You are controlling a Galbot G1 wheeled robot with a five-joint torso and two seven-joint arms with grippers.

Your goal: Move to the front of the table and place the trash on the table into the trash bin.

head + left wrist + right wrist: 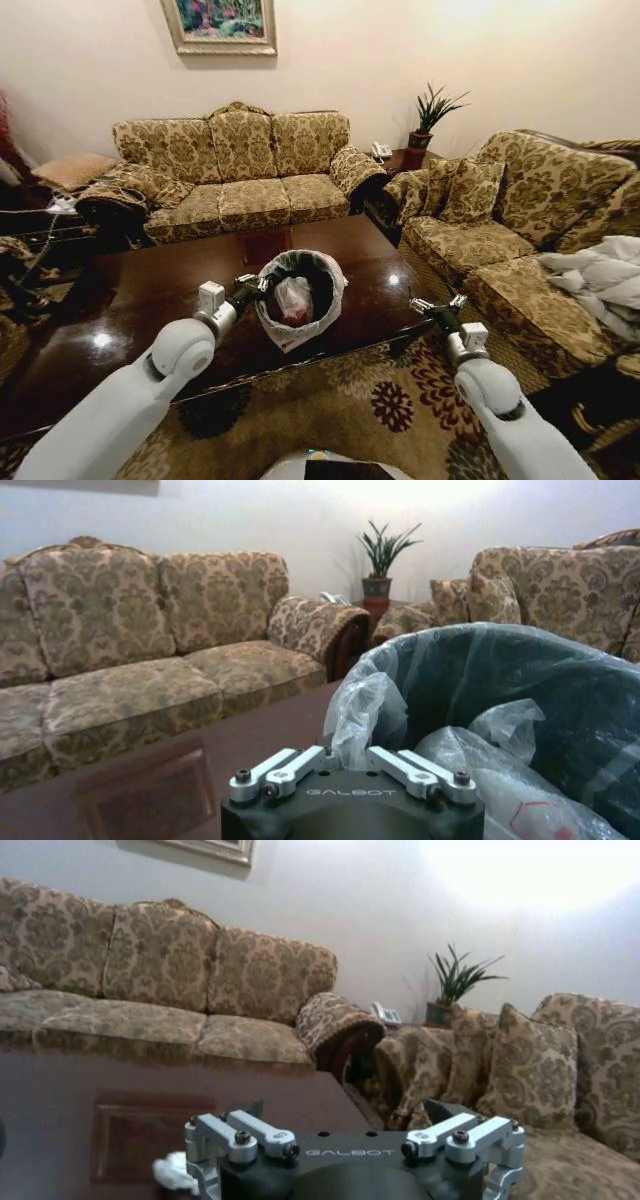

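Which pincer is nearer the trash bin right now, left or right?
The left. The left pincer is at the rim of the bin, on the bin's left side. The right pincer hovers apart, off to the bin's right near the table edge.

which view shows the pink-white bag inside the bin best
The head view: it looks down into the trash bin and shows the whole pink-white plastic bag inside. The left wrist view catches part of it beyond the liner. The right wrist view faces the sofas.
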